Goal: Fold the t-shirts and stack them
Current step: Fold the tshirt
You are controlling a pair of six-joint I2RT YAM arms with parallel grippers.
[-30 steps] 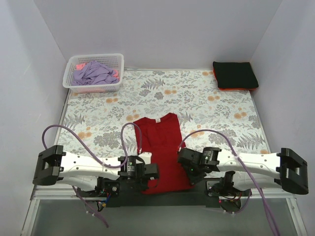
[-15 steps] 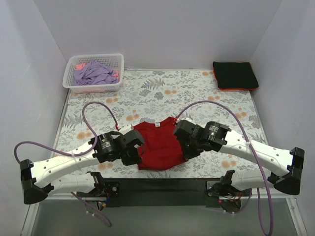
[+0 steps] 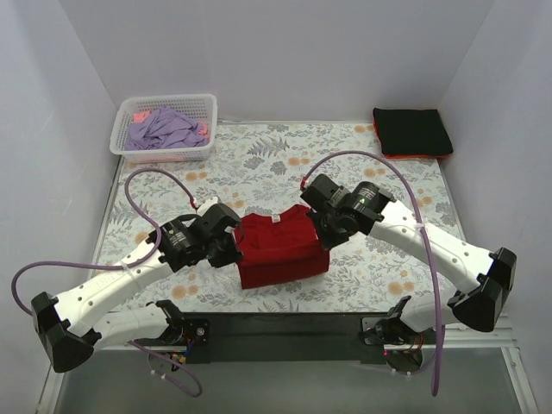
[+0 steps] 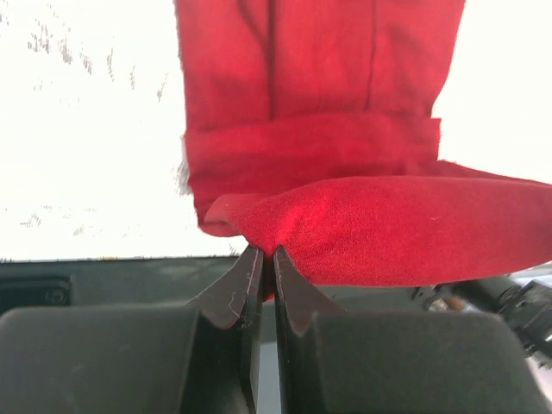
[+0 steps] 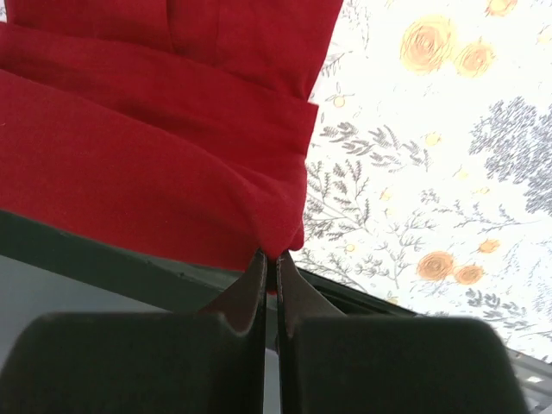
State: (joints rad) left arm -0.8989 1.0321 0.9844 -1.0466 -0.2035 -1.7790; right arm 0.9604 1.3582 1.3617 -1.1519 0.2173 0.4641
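Observation:
The deep-red t-shirt (image 3: 280,246) lies on the floral cloth near the front middle, its lower half doubled over toward the collar with the white neck label. My left gripper (image 3: 235,244) is shut on the shirt's left hem corner (image 4: 259,233). My right gripper (image 3: 321,231) is shut on the right hem corner (image 5: 280,237). Both hold the hem lifted over the shirt's upper part. A folded black t-shirt (image 3: 412,131) sits on an orange-red one at the back right. Lavender and pink t-shirts (image 3: 164,128) lie crumpled in the basket.
The white lattice basket (image 3: 164,153) stands at the back left corner. The floral table cloth (image 3: 285,164) covers the table between white walls. A black base bar (image 3: 285,328) runs along the near edge. Purple cables loop above both arms.
Both grippers have carried the shirt's bottom hem away from the near edge toward the collar, so the shirt has gone from lying flat and long to folded about in half.

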